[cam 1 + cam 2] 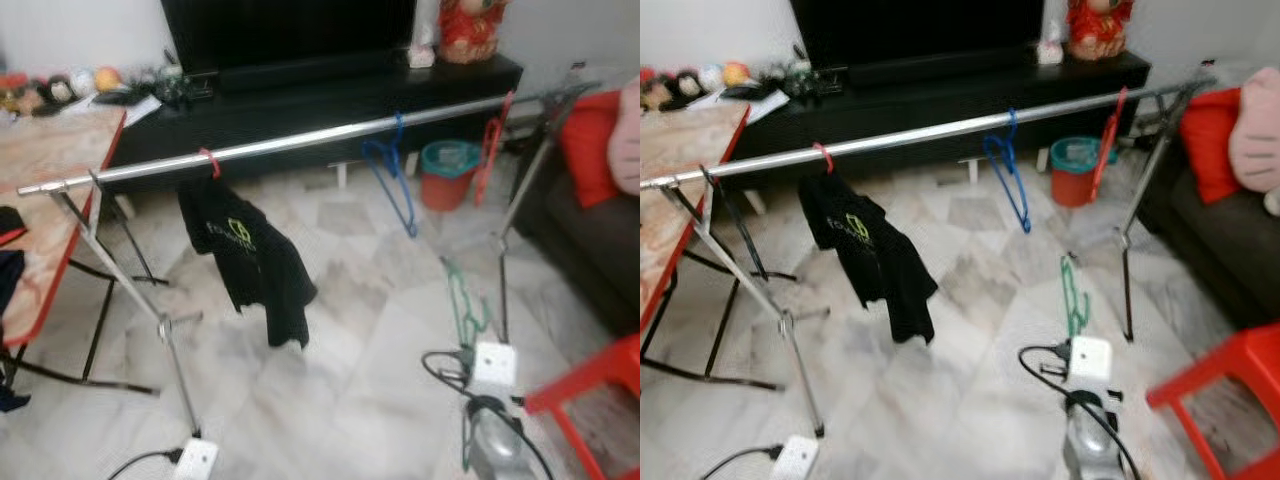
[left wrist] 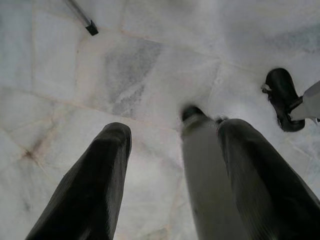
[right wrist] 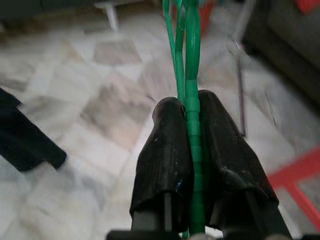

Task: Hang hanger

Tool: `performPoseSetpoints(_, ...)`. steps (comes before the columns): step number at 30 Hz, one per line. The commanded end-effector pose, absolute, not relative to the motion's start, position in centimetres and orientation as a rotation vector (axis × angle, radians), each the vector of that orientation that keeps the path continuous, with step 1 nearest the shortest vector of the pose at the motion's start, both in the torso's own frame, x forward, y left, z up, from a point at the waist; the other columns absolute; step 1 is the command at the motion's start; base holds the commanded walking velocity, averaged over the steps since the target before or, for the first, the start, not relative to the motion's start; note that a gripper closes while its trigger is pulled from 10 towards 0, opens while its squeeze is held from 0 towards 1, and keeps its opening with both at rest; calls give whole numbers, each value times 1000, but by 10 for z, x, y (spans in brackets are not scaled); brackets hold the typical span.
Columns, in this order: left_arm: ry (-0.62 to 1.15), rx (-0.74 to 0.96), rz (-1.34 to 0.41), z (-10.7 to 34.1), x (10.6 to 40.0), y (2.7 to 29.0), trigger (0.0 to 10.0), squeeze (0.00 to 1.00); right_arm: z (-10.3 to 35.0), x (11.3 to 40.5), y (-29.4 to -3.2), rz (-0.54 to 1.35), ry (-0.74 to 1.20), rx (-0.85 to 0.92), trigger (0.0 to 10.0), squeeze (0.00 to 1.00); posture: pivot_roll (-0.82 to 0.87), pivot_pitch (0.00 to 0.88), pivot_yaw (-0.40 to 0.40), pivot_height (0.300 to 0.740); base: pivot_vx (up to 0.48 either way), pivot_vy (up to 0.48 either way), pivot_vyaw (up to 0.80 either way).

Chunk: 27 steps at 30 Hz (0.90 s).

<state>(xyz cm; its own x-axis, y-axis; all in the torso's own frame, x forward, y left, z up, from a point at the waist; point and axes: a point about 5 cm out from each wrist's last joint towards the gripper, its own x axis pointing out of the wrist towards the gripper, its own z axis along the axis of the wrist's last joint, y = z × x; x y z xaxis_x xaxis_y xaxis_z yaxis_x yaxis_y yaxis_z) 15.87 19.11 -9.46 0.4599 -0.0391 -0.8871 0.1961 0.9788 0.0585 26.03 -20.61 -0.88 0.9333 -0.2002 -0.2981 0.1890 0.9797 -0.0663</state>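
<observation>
- Left eye view: the right arm is seen low at the near right, raised forward over the marble floor [image 1: 330, 380], with the right gripper [image 1: 468, 335] pointing away from the robot. A green hanger [image 1: 462, 300] is held upright at its tip, below and nearer than the silver rail [image 1: 300, 142].
- On the rail are seen a black T-shirt [image 1: 250, 255] on a red hook toward the left, a blue hanger [image 1: 392, 180] near the middle and a red hanger [image 1: 492, 150] toward the right end.
- An orange bin [image 1: 446, 172] stands on the floor beyond the rail, and a red stool [image 1: 590, 400] at the near right.
- Right eye view: the same scene is given; the green hanger is seen free of the rail, nearer than the blue one.
- Left wrist view: the left gripper [image 2: 170, 165] is pointed down at the floor, and its jaws are spread wide with nothing between them.
- Right wrist view: the jaws are closed tight on the green hanger's thin bars, which run up between the two black fingers [image 3: 165, 150].
</observation>
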Motion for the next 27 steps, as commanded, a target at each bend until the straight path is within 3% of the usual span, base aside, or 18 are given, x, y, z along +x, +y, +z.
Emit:
performPoseSetpoints(1,1115,176,-136,-98,151,194,10000,0,-6,266,-190,-134,284,-22,10000,0,-271,0,68,740,289,0,0)
performPoseSetpoints(9,1120,168,-181,-100,151,168,10000,0,-28,255,-181,-38,489,-66,10000,0,-260,0,61,740,207,0,297)
performPoseSetpoints(15,1113,167,-177,-98,155,174,10000,0,-30,255,-182,-52,519,-59,10000,0,-258,0,60,740,0,0,0)
performPoseSetpoints(27,1104,177,-175,-97,158,175,10000,0,-11,269,-188,-106,381,-45,10000,0,-253,0,58,740,0,0,0)
